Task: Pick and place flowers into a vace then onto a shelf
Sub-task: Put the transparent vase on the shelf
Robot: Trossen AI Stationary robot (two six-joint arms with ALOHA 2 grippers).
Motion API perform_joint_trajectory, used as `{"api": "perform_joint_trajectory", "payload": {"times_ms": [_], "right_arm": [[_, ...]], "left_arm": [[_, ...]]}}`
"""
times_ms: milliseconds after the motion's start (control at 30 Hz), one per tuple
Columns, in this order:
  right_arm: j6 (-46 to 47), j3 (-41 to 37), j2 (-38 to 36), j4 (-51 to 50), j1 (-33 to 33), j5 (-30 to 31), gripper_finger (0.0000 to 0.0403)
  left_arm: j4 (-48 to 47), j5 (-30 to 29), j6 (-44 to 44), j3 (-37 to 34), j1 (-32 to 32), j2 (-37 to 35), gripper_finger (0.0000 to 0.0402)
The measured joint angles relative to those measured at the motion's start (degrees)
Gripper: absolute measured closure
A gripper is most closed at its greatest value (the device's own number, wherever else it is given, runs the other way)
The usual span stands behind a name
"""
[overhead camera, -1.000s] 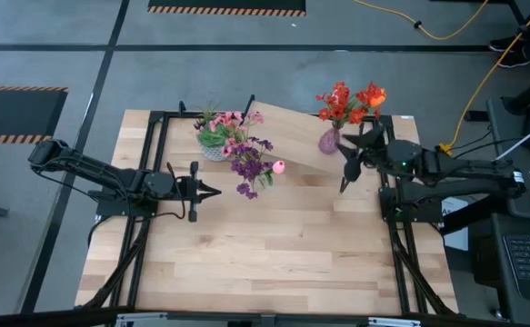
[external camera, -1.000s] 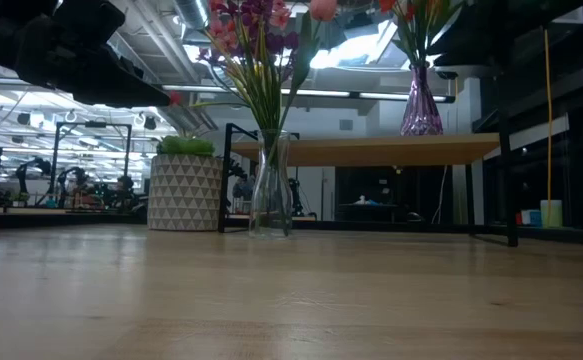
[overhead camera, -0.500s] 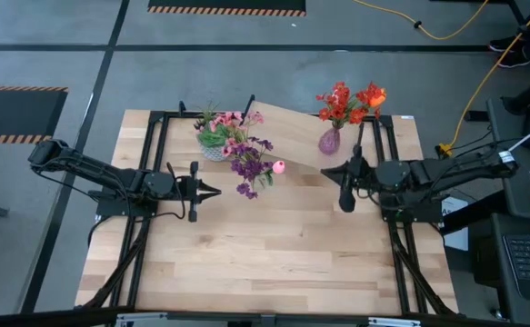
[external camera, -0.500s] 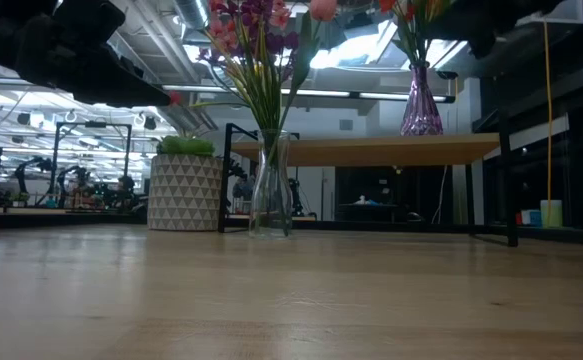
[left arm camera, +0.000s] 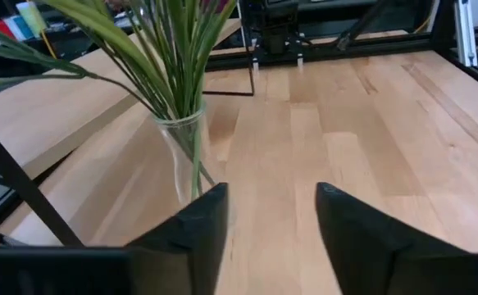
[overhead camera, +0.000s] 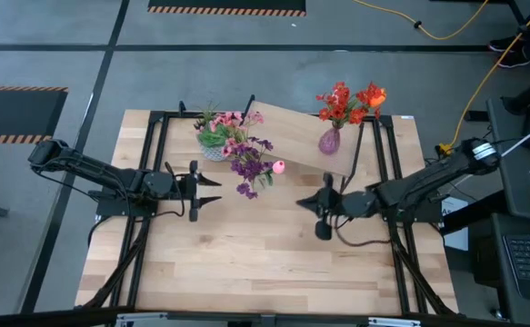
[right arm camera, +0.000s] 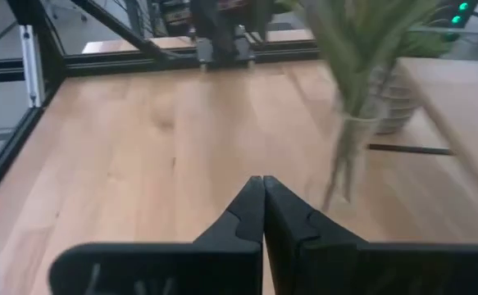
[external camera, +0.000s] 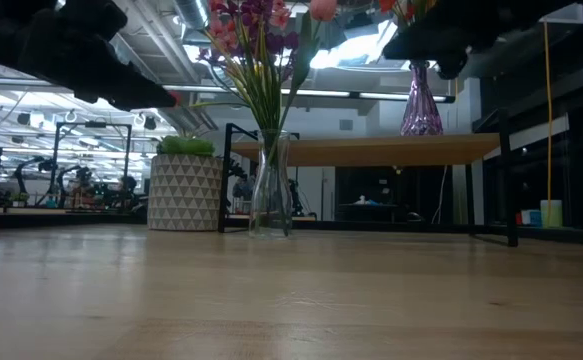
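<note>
Left gripper (overhead camera: 212, 183) hovers over the table's (overhead camera: 265, 263) left-middle, fingers (left arm camera: 191, 229) parted with a clear gap, nothing between them. It points toward a clear glass vase (left arm camera: 183, 156) just ahead, standing upright on the tabletop.

Right gripper (overhead camera: 321, 207) hangs above the table's middle-right, fingertips (right arm camera: 261, 215) pressed together, empty. It faces the same glass vase (right arm camera: 343, 160) from the other side.

Flowers, bunch one (overhead camera: 251, 162): purple sprays, pink blooms, one round pink head, long green stems gathered in the clear glass vase (external camera: 270, 185). The stems fan outward above the neck. This vase stands on the table, in front of the shelf's (overhead camera: 296, 136) left end.

Flowers, bunch two (overhead camera: 348, 103): red-orange blooms, in a purple vase (external camera: 421, 100) with a narrow neck and wide base. It stands on the shelf (external camera: 371, 150), toward its right end.

Shelf: light wooden board on thin black legs, at the table's far edge.

Count: two vases, two bunches, one shelf, two arms.

One white patterned pot (external camera: 185, 190) with a green plant sits beside the glass vase, at the shelf's left end.
</note>
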Motion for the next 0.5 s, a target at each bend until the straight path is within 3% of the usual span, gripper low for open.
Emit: {"api": "perform_joint_trajectory", "payload": {"times_ms": [267, 500], "right_arm": [[0.81, 0.00, 10.28, 11.64, 1.85, 0.04, 0.0401], [0.64, 0.00, 15.24, 18.89, 3.94, 2.53, 0.0401]], "left_arm": [[-0.37, -0.10, -0.74, 0.00, 0.00, 0.00, 0.0145], [-0.34, -3.85, -2.02, 0.00, 0.02, 0.11, 0.0126]]}}
